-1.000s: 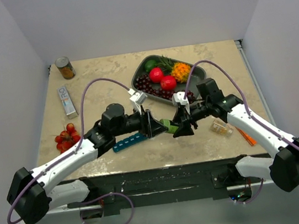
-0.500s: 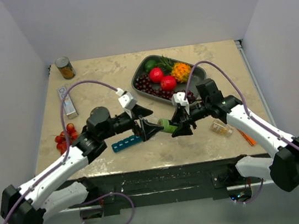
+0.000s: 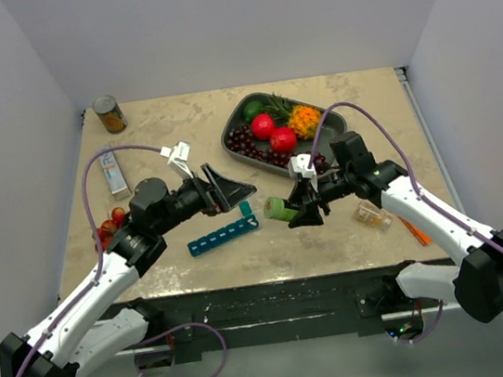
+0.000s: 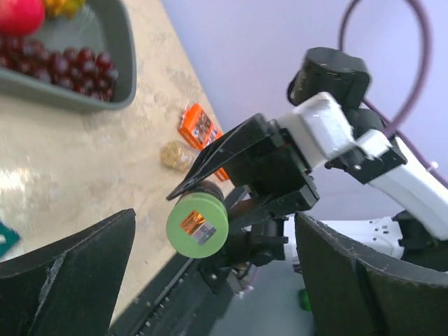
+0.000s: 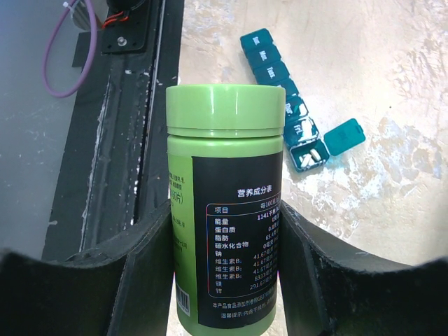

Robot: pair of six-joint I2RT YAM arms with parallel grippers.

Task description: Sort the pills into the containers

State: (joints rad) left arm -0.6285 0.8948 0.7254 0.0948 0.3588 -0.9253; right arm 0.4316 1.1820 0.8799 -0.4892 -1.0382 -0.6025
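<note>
My right gripper (image 3: pixel 298 210) is shut on a green pill bottle (image 3: pixel 279 209) with a black label, held sideways above the table with its cap on. In the right wrist view the bottle (image 5: pixel 224 140) stands between my fingers (image 5: pixel 143 273). The teal pill organizer (image 3: pixel 224 236) lies below and to the left of the bottle. Its end lid (image 5: pixel 344 136) is open and white pills (image 5: pixel 306 157) lie in that compartment. My left gripper (image 3: pixel 229 188) is open and empty, left of the bottle and apart from it. The left wrist view faces the bottle's cap (image 4: pixel 197 224).
A dark grey fruit tray (image 3: pixel 334 122) stands at the back right. A can (image 3: pixel 109 115), a white box (image 3: pixel 113 169) and cherry tomatoes (image 3: pixel 110 232) are on the left. A clear packet (image 3: pixel 372 215) and an orange packet (image 3: pixel 415 230) lie to the right.
My left gripper has drawn back from the bottle's cap end, up and to the left, with its jaws open. The right gripper holds the bottle in nearly the same place.
</note>
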